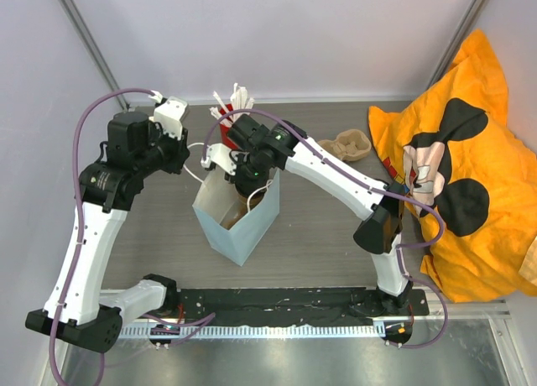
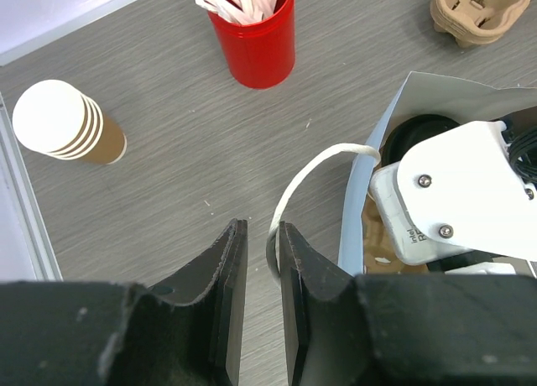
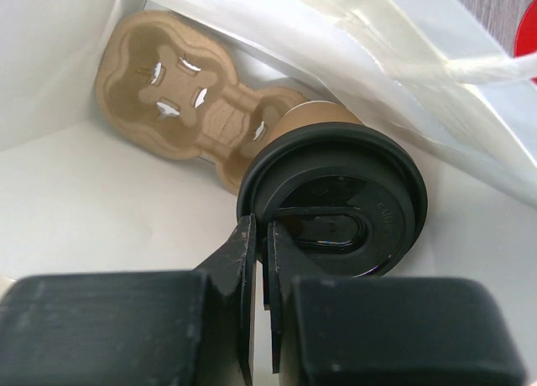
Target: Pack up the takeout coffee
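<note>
Reaching down into the pale white paper bag (image 1: 252, 231), the right gripper (image 3: 262, 231) has its black fingers (image 3: 239, 285) pressed almost together, pinching the rim of the lid on the tan kraft paper cup (image 3: 352, 185). That cup, capped with a round black plastic lid, sits inside the bag, seated in one pocket of a brown moulded cardboard cup carrier (image 3: 168, 92) that lies on the bag's floor; the carrier's other pockets show bare.

Over on the other side, the left gripper (image 2: 262, 231) hovers just beside the bag's open edge. Its jaws stand a narrow gap apart, and the bag's white cord handle (image 2: 302, 172) loops down between them, lying against one finger rather than visibly squeezed.

Out on the grey wood-grain table (image 2: 185, 151), a red plastic cup of white sticks (image 2: 256, 46) stands beyond the bag, a stack of tan paper cups (image 2: 71, 126) sits well to its left, and a second brown cardboard carrier (image 1: 352, 144) rests near an orange cartoon-mouse cushion (image 1: 453, 176).
</note>
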### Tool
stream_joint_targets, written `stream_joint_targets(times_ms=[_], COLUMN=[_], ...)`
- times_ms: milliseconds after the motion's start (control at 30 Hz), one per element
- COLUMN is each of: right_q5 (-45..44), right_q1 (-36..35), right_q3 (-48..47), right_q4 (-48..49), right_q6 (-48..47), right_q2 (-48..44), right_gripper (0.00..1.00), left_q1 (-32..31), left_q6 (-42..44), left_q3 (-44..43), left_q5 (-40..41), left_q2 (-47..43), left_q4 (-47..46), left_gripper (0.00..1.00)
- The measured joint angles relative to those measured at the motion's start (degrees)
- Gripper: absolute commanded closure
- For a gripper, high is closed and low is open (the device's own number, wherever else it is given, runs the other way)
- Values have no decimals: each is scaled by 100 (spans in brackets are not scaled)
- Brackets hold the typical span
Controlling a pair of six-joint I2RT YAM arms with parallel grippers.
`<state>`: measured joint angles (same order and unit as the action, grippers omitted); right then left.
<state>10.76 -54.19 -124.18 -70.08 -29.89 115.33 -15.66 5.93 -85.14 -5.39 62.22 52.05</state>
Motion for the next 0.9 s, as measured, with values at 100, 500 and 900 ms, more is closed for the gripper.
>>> stream_joint_targets(times_ms=[100, 500, 900], right_q5=[-15, -24, 0], right_q1=[0, -2, -2], right_q3=[0, 0, 0], right_q4=[-44, -166, -243], right_q6=[-2, -81, -197], right_q2=[13, 22, 234], right_gripper=[99, 99, 99], left_q1=[2, 4, 4], left_q6=[0, 0, 0], left_q3=[0, 0, 0], left_q5=[-2, 2, 0], left_q2=[0, -2, -4], left_q4=[0, 0, 0], left_gripper=[75, 75, 75])
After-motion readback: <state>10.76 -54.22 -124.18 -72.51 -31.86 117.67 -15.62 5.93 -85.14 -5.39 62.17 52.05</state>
